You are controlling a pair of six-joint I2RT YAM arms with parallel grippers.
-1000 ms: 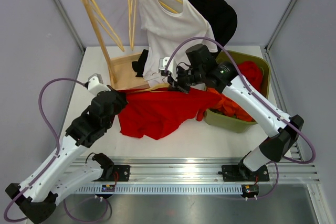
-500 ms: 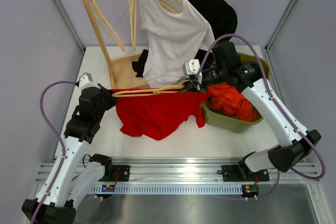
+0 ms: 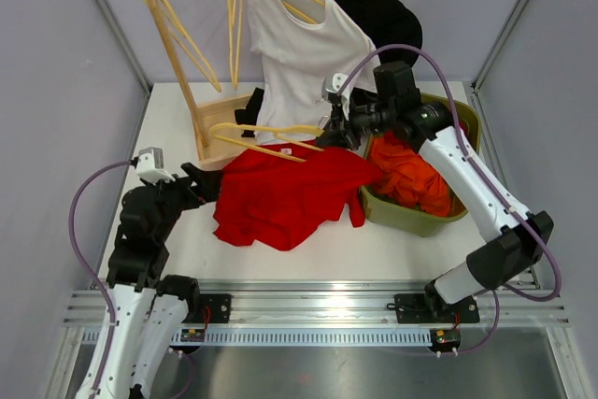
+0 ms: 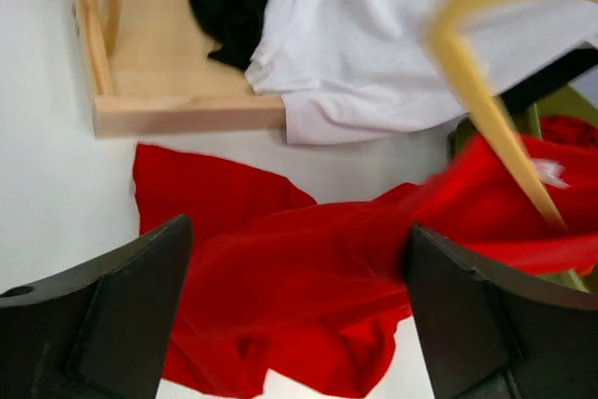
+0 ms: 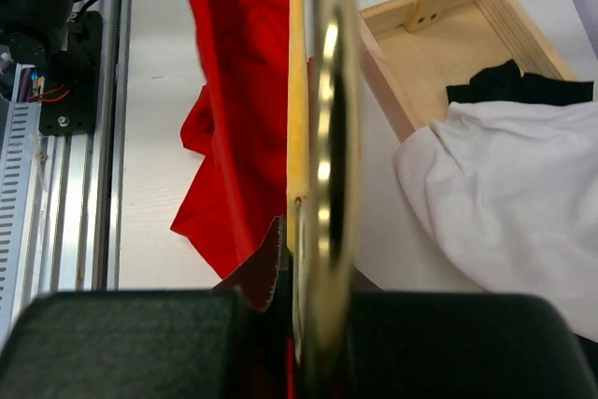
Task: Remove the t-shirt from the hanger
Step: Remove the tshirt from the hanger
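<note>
Curved wooden hanger point(image 3: 264, 127) lifted higher over crumpled red t-shirt point(image 3: 280, 198); right gripper point(image 3: 329, 126) clamped on hanger; left gripper point(image 3: 201, 178) apart.

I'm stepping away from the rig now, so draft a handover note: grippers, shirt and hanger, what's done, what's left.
Right gripper: shut on the wooden hanger at its hook, holding it raised above the table.
Left gripper: open, empty, raised near the table's left side.
Red t-shirt: still hanging from one arm of the hanger, one edge against the green bin.
Done: shirt looks nearly off.
Left: one hanger arm ends near the collar; free it, then set the hanger aside.
</note>
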